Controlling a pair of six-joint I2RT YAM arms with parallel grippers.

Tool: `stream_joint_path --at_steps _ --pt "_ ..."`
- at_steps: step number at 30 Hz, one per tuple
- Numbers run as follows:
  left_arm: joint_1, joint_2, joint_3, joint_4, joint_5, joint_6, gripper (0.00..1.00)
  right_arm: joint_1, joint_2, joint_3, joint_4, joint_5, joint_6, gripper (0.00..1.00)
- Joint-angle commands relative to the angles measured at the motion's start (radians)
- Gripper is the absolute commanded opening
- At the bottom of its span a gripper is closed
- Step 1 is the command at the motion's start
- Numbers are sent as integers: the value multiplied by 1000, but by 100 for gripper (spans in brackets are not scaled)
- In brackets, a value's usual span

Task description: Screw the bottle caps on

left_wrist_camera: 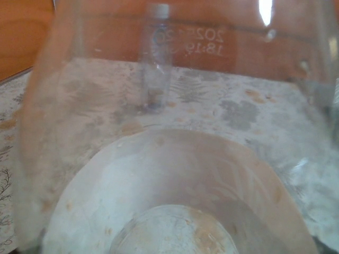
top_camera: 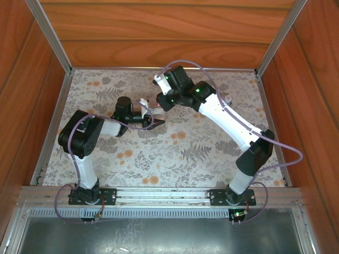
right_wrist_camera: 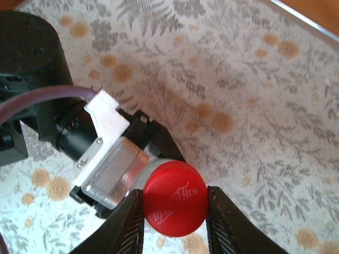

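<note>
clear plastic of the held bottle (left_wrist_camera: 175, 185) sits right against the left wrist lens. the left gripper (top_camera: 156, 121) has that bottle clenched, and from the right wrist its dark jaws show closed in just below the red cap (right_wrist_camera: 176, 201). the right gripper (right_wrist_camera: 173, 194) grasps that cap, one finger against each flank. the two meet over the far middle of the tabletop (top_camera: 185, 159).

the likeliest trouble is a crooked start. the bottle's neck is hidden under the cap, so if the cap sits tilted on it, turning would cross the thread or skate off. a thin-walled bottle may also squash or spin in the left jaws once the right one twists, and then the cap would turn without tightening. so small a cap could pop out of its grip under side load as well.

the left wrist view looks through the bottle wall to the second bottle (left_wrist_camera: 154, 63), upright and well apart, with a pale cap (left_wrist_camera: 159, 9) apparently on it already. the top view places that bottle (top_camera: 226, 99) near the far right edge. the right wrist view gives the grip on the red cap — nothing of the thread.
</note>
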Motion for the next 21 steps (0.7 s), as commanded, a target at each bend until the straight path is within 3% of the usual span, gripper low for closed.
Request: stream_joint_path --at_steps 1,21 --pt "-7 42 -14 -94 19 -14 59 6 42 85 -162 -30 22 30" --pt "-7 40 -14 -94 21 -15 59 6 158 249 -282 -51 43 31"
